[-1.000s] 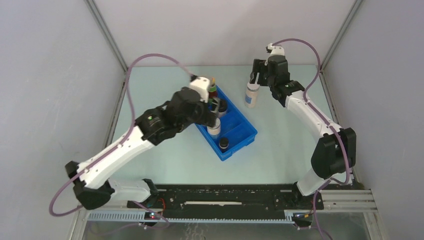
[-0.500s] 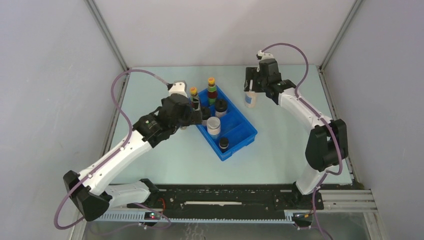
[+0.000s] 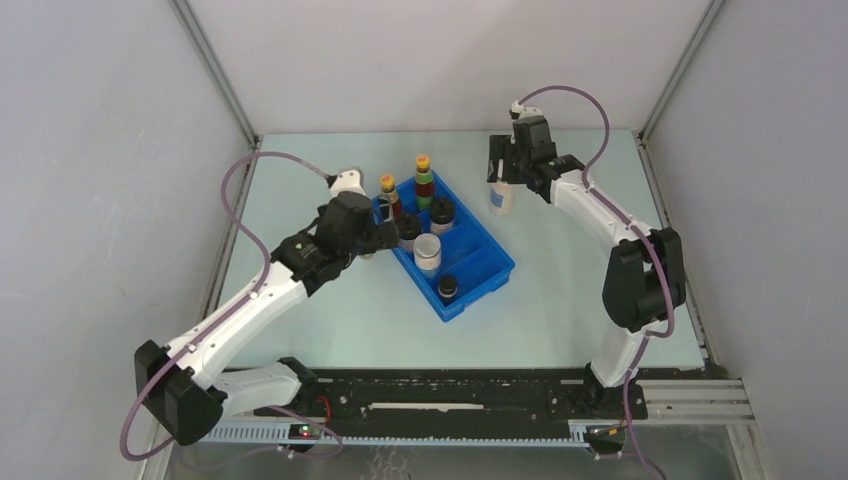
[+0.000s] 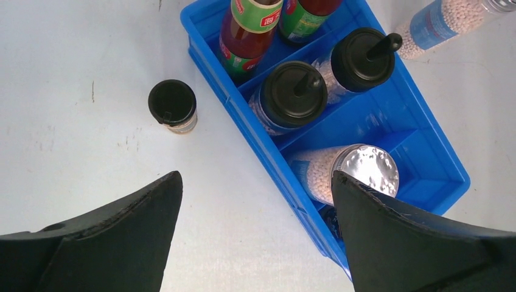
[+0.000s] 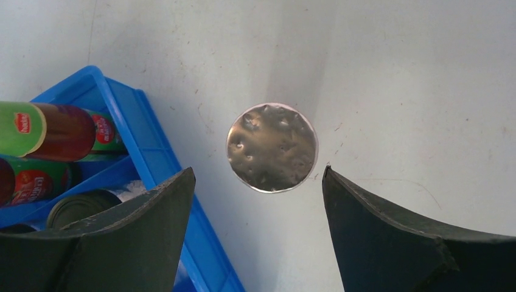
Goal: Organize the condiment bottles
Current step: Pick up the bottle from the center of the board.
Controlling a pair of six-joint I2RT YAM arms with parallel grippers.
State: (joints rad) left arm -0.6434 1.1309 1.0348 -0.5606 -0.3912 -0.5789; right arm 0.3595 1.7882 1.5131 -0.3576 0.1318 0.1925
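**Pincer state**
- L pincer (image 4: 255,182): released, jaws wide apart, nothing between them. It hovers above the tabletop (image 4: 73,152), over the long wall of the blue tray (image 4: 426,158).
- R pincer (image 5: 257,173): released, jaws spread on either side of the loose pale jar (image 5: 272,148). A gap shows on both sides, no contact.

**Condiment bottles, positions**
- Tall red bottles (image 4: 249,30), qty 2: upright, side by side in the tray's far-end section.
- Black-lidded jars (image 4: 292,97), qty 2: next section, side by side, just about touching.
- Tray pale jar (image 4: 359,173), foil top: section after that, upright.
- Small dark-capped jar (image 3: 448,288): near-end section of the tray.
- Stray black-lidded jar (image 4: 172,104): upright on the tabletop, outside the tray, near its long wall on the L arm's side, not touching.
- Loose pale jar, foil top, blue label: upright on the tabletop on the R arm's side, apart from the tray, directly under the R pincer.
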